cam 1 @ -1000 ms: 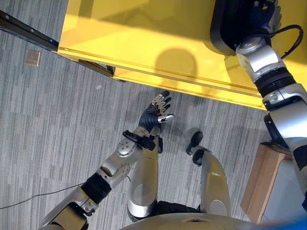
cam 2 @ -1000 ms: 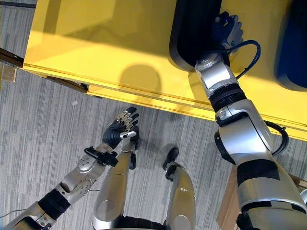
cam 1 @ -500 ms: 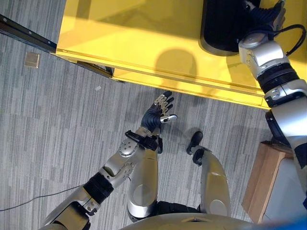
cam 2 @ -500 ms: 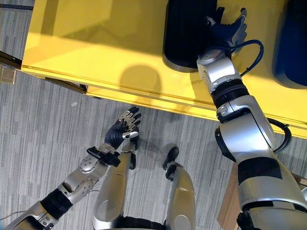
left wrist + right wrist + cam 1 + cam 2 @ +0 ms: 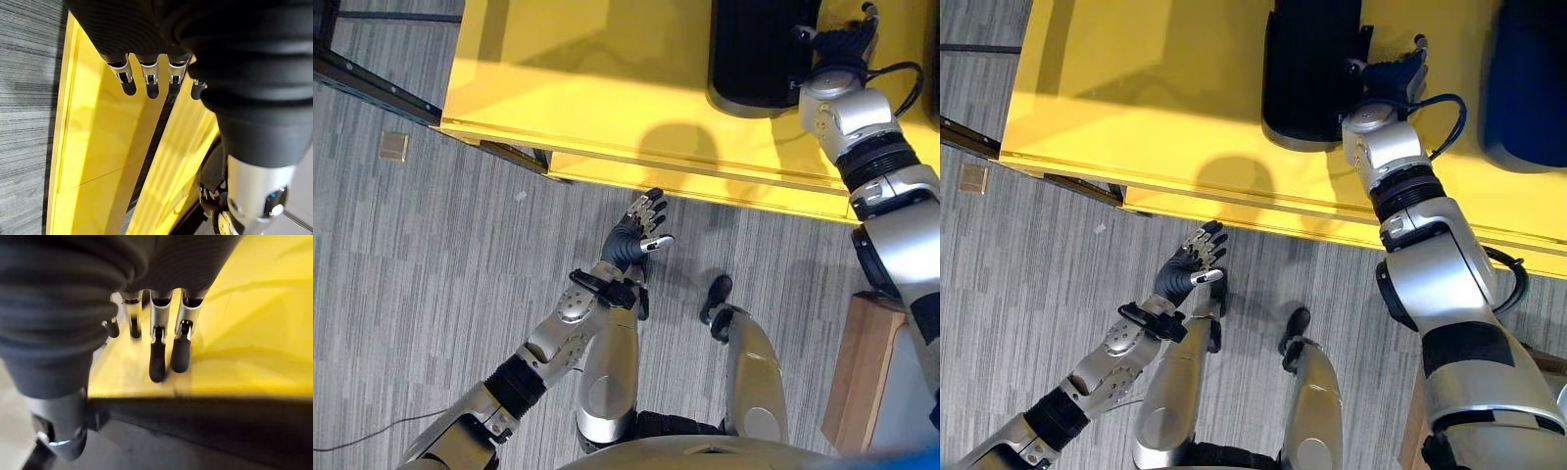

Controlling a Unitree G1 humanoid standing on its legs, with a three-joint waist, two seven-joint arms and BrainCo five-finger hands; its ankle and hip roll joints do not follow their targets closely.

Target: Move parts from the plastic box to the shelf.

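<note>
Both head views look steeply down, sharing the yellow shelf (image 5: 607, 88) across the frame's top and grey carpet (image 5: 411, 274) below. Each wrist view looks closely along its own fingers toward that shelf.

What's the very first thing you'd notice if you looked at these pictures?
The big bright yellow shelf across the top jumps out first. On it lies a black smooth part, and the robot's right hand reaches up beside it with straight fingers. Lower down, the left hand hangs open over the grey striped floor, just in front of the shelf's edge.
</note>
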